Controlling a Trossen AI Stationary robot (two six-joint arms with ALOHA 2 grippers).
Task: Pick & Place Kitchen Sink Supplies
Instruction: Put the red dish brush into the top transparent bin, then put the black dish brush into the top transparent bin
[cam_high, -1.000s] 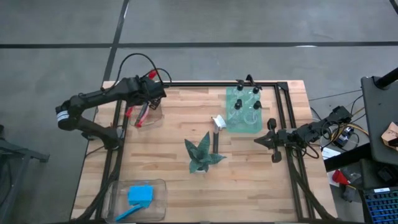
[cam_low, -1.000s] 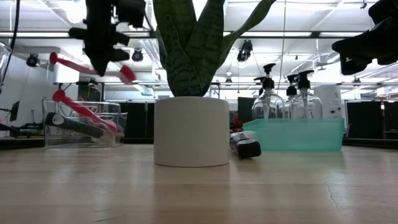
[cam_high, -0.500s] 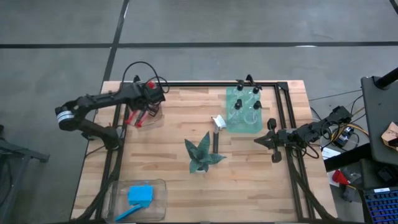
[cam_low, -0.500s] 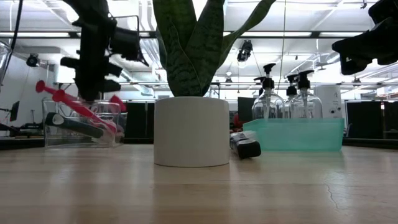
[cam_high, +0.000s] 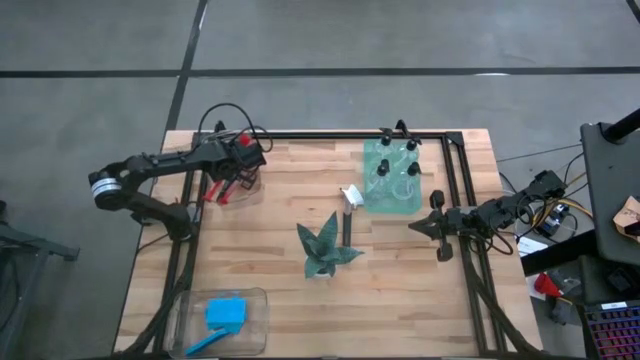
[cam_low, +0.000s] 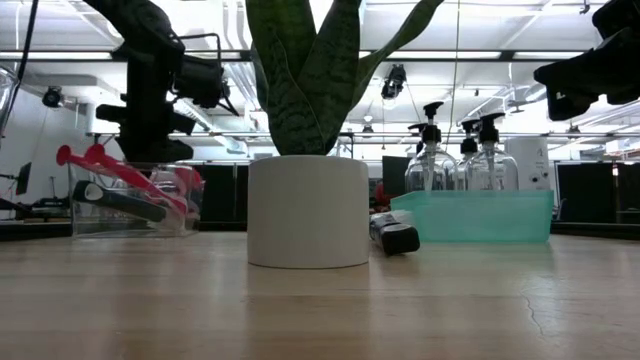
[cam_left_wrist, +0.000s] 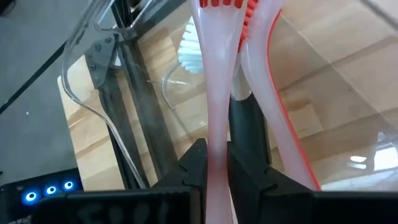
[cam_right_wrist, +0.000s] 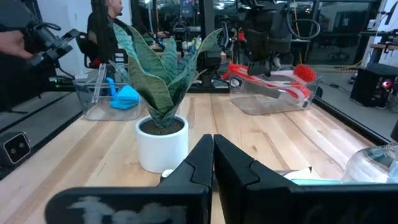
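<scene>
Wooden slats cover the table (cam_high: 400, 270) — at its far left corner, the left gripper (cam_left_wrist: 216, 163) is down in a clear bin (cam_high: 243, 190), fingers pinched narrowly on a red-bristled dish brush's (cam_left_wrist: 216, 74) pale handle (another brush lies alongside). Right gripper (cam_high: 422, 225), fully closed and empty, hovers beside the teal bottle tray (cam_high: 392, 195).

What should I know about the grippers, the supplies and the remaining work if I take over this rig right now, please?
Left gripper: over the clear plastic bin at the far left, jaws shut on a red-and-white long-handled dish brush lowered into it, not yet released.
Right gripper: shut, empty, waiting at the right edge.
Done: red brushes in that bin; blue long-handled cleaning tool in the near clear tray; black-capped clear bottles in the teal tray.
Left: the black-handled white-headed brush lying beside the green potted plant.
</scene>
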